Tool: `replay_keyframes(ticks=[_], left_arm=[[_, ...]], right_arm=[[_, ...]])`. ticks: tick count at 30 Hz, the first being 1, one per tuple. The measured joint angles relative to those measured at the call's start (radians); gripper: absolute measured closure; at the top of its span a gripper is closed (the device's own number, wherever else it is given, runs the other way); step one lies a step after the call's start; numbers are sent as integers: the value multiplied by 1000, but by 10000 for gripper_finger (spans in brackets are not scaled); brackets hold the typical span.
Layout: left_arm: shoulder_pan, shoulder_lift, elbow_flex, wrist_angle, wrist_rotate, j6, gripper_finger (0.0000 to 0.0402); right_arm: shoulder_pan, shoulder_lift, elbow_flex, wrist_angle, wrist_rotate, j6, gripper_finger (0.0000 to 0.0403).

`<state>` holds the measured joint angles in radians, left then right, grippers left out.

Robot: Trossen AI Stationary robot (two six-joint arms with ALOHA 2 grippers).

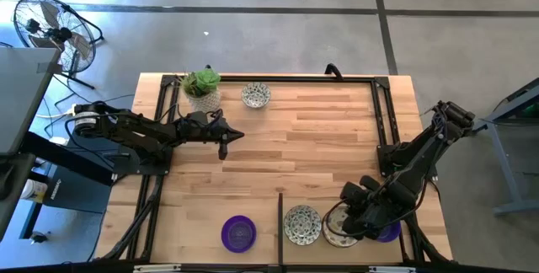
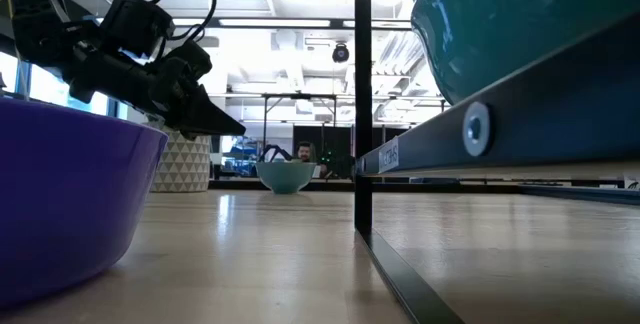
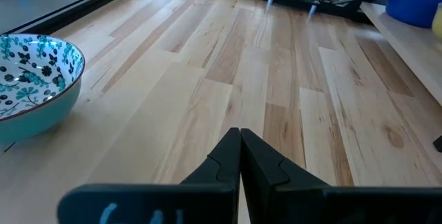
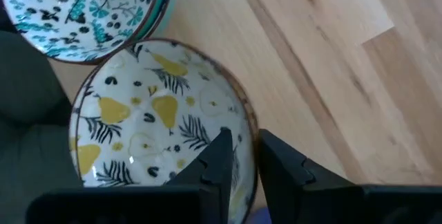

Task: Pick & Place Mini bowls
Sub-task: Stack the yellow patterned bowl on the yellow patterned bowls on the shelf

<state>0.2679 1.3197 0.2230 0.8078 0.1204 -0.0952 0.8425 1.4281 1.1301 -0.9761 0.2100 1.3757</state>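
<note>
A cream bowl with yellow pears [image 4: 152, 127] sits at the table's near right, beside a green-speckled bowl [image 1: 301, 224], which also shows in the right wrist view [image 4: 83, 10]. My right gripper [image 4: 242, 144] is over the pear bowl [image 1: 335, 227] and part open. A purple bowl [image 1: 391, 232] peeks out beyond that gripper. Another purple bowl [image 1: 239, 232] stands near the front edge, and a second speckled bowl [image 1: 255, 96] stands at the far edge. My left gripper [image 1: 226, 142] is shut and empty above the table's left middle. My right gripper holds nothing. The fingers come from above, pointing down. I cannot tell whether the pear bowl is lifted off the table.
A pale pot with a green plant [image 1: 202, 92] stands at the far left, close to my left arm. A thin black bar [image 1: 280, 222] stands up between the front purple bowl and the speckled bowl. A black frame runs round the table. The table's middle [image 1: 320, 147] is bare wood.
</note>
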Motion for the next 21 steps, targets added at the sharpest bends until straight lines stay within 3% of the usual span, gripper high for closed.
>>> replay_keyframes(ticks=[9, 18, 21], left_arm=[[0, 0, 0, 0, 3, 0, 402], [0, 0, 0, -3, 5, -7, 402], [0, 0, 0, -3, 6, -7, 402]], right_arm=[[0, 0, 0, 23, -35, 4, 396], [-32, 0, 0, 9, -41, -10, 373], [-48, 0, 0, 7, -89, -15, 362]])
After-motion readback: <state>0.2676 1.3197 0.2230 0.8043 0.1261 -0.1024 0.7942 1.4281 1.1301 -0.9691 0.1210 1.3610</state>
